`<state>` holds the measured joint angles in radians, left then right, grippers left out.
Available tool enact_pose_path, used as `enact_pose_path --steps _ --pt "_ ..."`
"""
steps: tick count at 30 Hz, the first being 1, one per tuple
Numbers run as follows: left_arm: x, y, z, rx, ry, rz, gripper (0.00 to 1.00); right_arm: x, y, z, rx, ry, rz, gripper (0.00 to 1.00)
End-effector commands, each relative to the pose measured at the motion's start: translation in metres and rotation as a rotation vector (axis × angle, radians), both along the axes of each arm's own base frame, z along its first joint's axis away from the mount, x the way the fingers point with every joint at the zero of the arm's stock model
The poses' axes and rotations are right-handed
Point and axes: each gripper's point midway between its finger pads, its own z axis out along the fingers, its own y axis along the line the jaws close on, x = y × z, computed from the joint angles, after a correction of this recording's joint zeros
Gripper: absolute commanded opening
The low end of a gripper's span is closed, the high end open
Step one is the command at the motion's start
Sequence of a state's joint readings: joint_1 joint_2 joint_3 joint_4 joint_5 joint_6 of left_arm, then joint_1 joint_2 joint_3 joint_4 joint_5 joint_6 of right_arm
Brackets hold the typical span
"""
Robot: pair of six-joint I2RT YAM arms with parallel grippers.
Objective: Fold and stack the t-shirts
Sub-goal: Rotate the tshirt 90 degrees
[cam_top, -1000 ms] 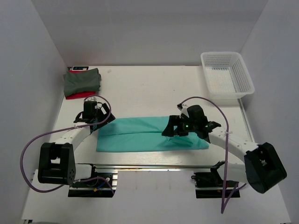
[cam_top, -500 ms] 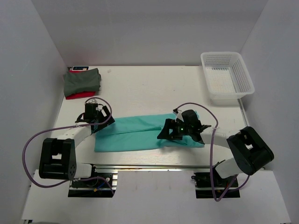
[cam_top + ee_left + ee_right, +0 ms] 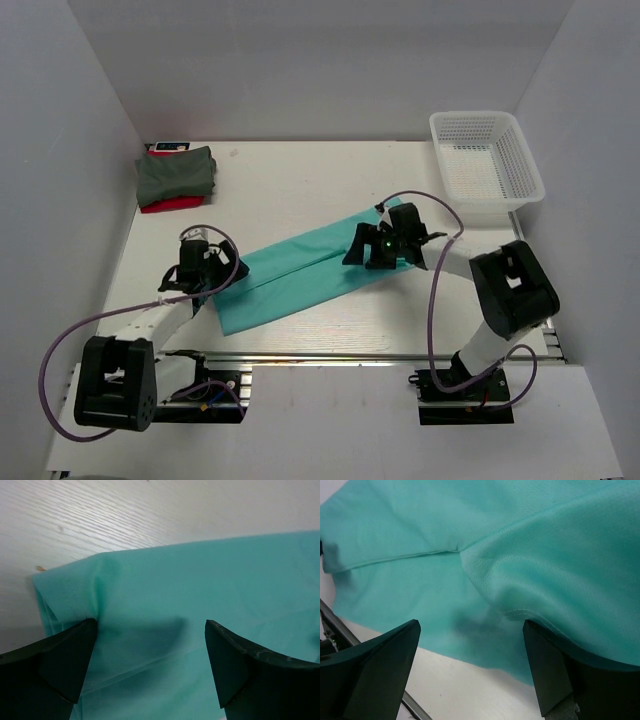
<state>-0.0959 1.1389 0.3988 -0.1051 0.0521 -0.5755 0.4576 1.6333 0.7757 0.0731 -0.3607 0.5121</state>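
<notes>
Jaws wide over teal t-shirt; basket apart.

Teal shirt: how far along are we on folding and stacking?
Done: the grey-green shirt sits folded on the red shirt at the far left corner. In hand: the teal shirt lies as a long folded strip, slanted across the table, left hand and right hand open over its two ends. Left: fold it shorter and put it on that pile.
</notes>
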Motion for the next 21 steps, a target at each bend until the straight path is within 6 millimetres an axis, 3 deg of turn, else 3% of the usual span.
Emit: enact_pose_path --steps 1,3,4,5,7,8,9,10,13,14,15,16,17,19,20,21 --pt "-0.064 -0.027 -0.039 -0.089 0.226 -0.102 1.00 0.009 -0.021 -0.038 -0.120 0.075 0.027 0.90" --pt "-0.079 -0.032 -0.043 -0.102 0.262 -0.111 1.00 0.043 -0.015 -0.032 -0.102 0.037 0.020 0.90" --pt "-0.086 -0.041 -0.044 -0.127 0.273 -0.155 1.00 0.050 -0.018 -0.042 -0.115 0.051 0.026 0.90" --pt "-0.090 -0.049 -0.043 -0.157 0.264 -0.178 1.00 0.067 -0.013 -0.032 -0.093 0.029 0.032 0.90" --pt "-0.101 -0.069 -0.048 -0.227 0.264 -0.246 1.00 0.085 -0.009 -0.041 -0.066 0.050 0.050 0.90" --pt "-0.101 -0.073 -0.048 -0.233 0.264 -0.256 1.00 0.099 0.001 -0.029 -0.024 0.014 0.084 0.90" --pt "-0.106 -0.074 -0.052 -0.213 0.290 -0.264 1.00 0.104 0.006 -0.044 -0.021 0.043 0.113 0.90" --pt "-0.116 -0.077 -0.059 -0.182 0.346 -0.288 1.00 0.109 0.007 -0.044 -0.028 0.022 0.135 0.90" --pt "-0.120 -0.086 -0.052 -0.145 0.391 -0.337 1.00 0.128 0.000 -0.052 -0.086 0.012 0.153 0.90" --pt "-0.126 -0.093 -0.050 -0.136 0.398 -0.380 1.00 0.145 -0.011 -0.053 -0.133 -0.035 0.162 0.90" --pt "-0.121 -0.095 -0.046 -0.112 0.383 -0.387 1.00 0.159 -0.012 -0.046 -0.146 -0.067 0.162 0.90" --pt "-0.129 -0.092 -0.047 -0.085 0.421 -0.391 1.00 0.154 -0.024 -0.049 -0.163 -0.009 0.157 0.90" --pt "-0.135 -0.096 -0.046 -0.071 0.429 -0.429 1.00 0.164 -0.022 -0.053 -0.144 -0.022 0.194 0.90" --pt "-0.144 -0.099 -0.053 -0.055 0.463 -0.468 1.00 0.188 -0.020 -0.028 -0.083 -0.067 0.236 0.90" --pt "-0.149 -0.106 -0.055 -0.061 0.471 -0.509 1.00 0.178 -0.020 -0.052 -0.069 0.019 0.264 0.90" --pt "-0.153 -0.111 -0.058 -0.064 0.485 -0.533 1.00 0.195 -0.014 -0.039 -0.074 -0.067 0.324 0.90"
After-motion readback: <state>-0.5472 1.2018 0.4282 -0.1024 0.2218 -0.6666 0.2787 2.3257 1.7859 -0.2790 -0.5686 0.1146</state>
